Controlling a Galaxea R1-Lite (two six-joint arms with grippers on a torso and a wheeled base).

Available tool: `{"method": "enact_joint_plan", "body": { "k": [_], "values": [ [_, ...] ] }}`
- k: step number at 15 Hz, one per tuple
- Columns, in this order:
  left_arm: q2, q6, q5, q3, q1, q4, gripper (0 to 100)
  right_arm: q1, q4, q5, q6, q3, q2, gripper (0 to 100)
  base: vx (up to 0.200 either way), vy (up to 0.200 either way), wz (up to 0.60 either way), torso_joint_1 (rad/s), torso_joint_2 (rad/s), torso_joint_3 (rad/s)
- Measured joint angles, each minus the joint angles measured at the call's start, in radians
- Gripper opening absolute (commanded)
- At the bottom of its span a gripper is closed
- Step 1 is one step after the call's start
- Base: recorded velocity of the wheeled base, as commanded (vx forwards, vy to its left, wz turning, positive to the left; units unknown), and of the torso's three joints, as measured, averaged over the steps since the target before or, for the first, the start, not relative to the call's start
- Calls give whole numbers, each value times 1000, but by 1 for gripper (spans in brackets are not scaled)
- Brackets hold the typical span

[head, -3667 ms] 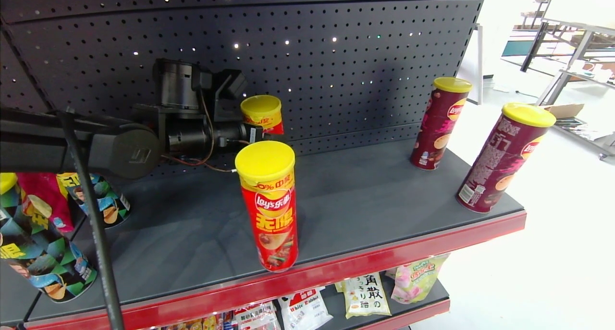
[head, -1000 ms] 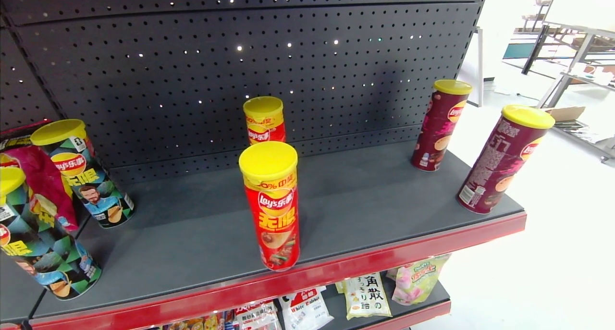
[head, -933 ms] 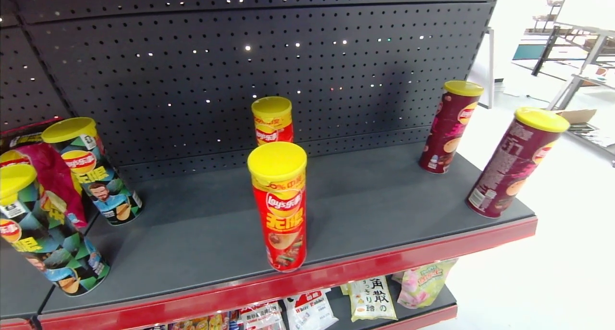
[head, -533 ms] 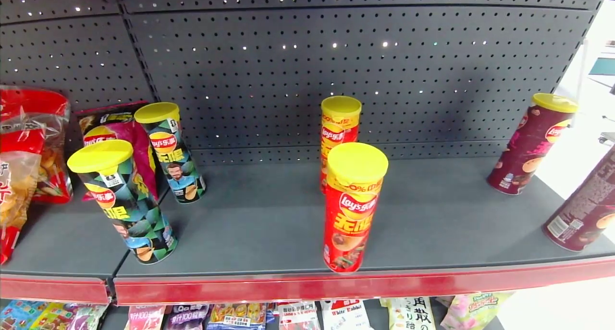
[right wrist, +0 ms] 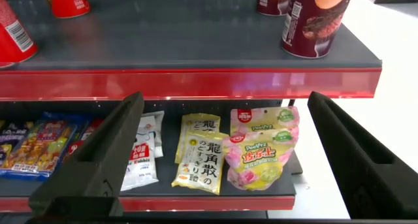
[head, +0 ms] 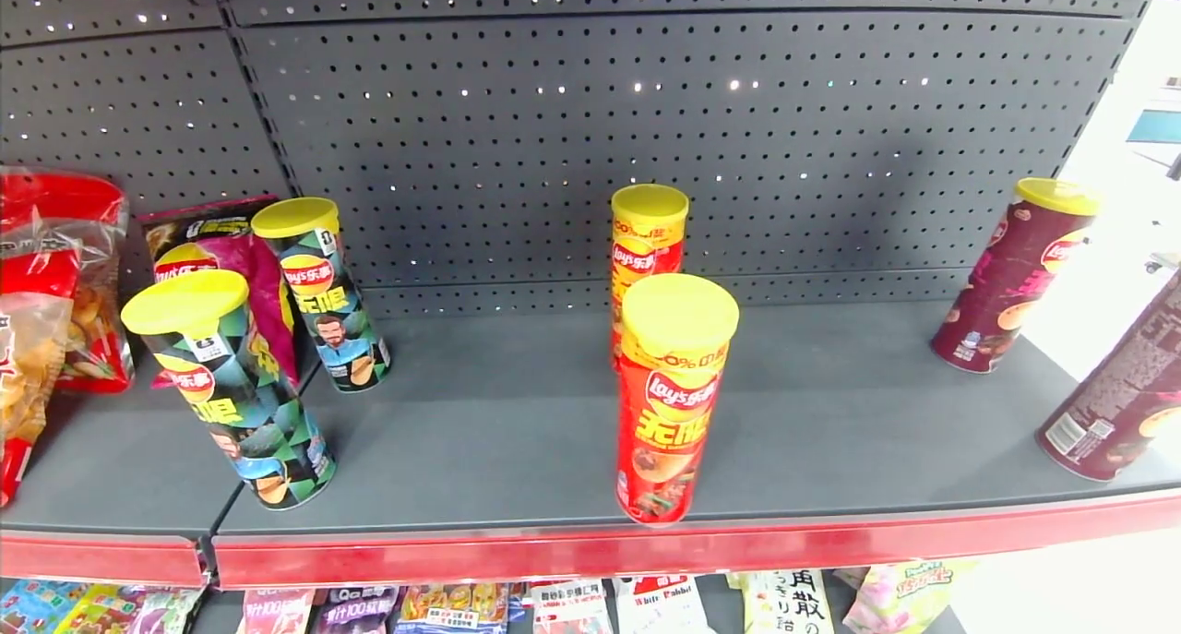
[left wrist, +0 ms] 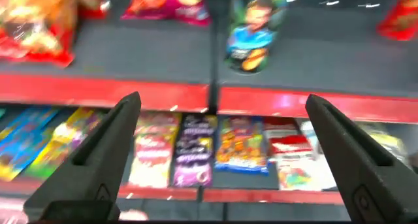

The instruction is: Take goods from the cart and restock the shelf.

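Left end effector (left wrist: 222, 101) is spread wide with nothing between its fingers, held in front of the red lip of the shelf (head: 517, 431). Beyond it stand the front patterned can (left wrist: 251, 28), its top cut off, and lower-shelf packets (left wrist: 196, 152) whose kinds I cannot tell. Right end effector (right wrist: 226, 96) is likewise wide apart and empty, facing the shelf's right end, where just the bases of cans show above the lip.

From the head view, the goods stand upright on the shelf. The front red can (head: 674, 403) sits at the lip and hides the lower body of the rear red can (head: 646, 237), which stands near the pegboard (head: 480, 154). The rear maroon can (head: 1010, 274) is whole. The front maroon can (head: 1107, 412) is cut off by the right edge, its lid out of frame. On the left, the front patterned can and the rear patterned can (head: 328, 293) cover much of a magenta bag (head: 231, 256). A red bag (head: 46, 274) is cut by the left edge.
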Motion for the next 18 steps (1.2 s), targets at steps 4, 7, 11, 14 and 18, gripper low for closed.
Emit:
{"method": "enact_joint_plan", "body": {
  "k": [4,7,11,14,18],
  "values": [
    [-52,6,-39,128,140,-28,100,0,0,-2,-1,0,0,100,0,0,0,0,0,0],
    [-91,28,-175,211,136,-236,100,0,0,-1,-4,0,0,100,0,0,0,0,0,0],
    [-106,63,-151,321,135,-367,100,0,-2,9,-21,-1,0,100,0,0,0,0,0,0],
    [-107,66,-151,329,135,-366,100,4,-7,51,23,-107,53,100,0,0,0,0,0,0],
    [-108,69,-151,330,135,-365,100,11,-6,158,44,-310,277,100,0,0,0,0,0,0]
  ]
}}
